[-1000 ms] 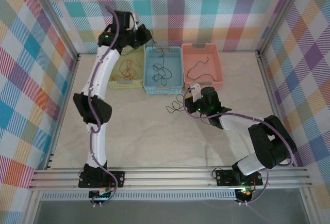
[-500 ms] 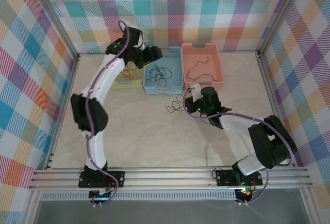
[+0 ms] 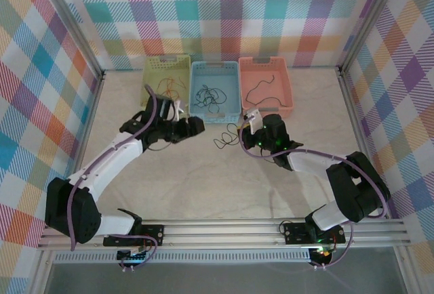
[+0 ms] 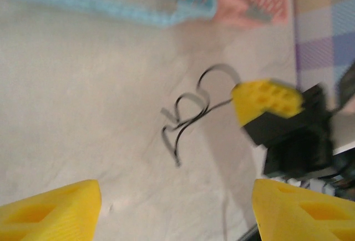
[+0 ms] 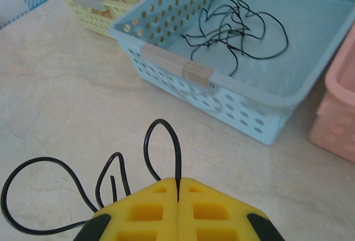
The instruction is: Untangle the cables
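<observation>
Pinching thin, loopy blk cable (image 5: 161, 121) btwn gridded yellow R fingers (image 5: 145, 212).

— How's the light?
— Bright and even, from overhead. Shadows on the desk (image 3: 224, 179) are soft and pale, with no glare.
— Sharpness?
— The overhead view is crisp. The left wrist view is smeared by motion blur: the blue basket (image 4: 138, 8) and black cable (image 4: 191, 120) look fuzzy. The right wrist view is sharp.
</observation>
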Tool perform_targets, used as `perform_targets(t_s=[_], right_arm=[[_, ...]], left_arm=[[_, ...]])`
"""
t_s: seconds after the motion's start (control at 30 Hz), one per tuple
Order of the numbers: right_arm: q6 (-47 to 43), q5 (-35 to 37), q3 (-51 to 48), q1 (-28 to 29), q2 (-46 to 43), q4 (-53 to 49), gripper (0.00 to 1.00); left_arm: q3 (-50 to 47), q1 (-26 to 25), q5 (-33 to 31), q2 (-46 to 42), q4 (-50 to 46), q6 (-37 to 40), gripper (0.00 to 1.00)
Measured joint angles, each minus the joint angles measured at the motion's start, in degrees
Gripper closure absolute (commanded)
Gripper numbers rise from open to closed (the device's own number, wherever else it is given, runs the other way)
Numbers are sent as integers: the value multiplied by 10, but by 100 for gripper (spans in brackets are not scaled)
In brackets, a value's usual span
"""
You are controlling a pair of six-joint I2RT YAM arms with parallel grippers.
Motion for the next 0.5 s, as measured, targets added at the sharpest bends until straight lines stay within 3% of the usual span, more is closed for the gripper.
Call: perform_targets(t_s=[0.17,0.5], right_arm=[[-14,-21,-13,15,-6,27,100],[-34,-43,-28,28,-17,58,100]], left_arm=[[-17,-18,24,0,14,-2,31],[-27,-67,37,61,59,-9,53]])
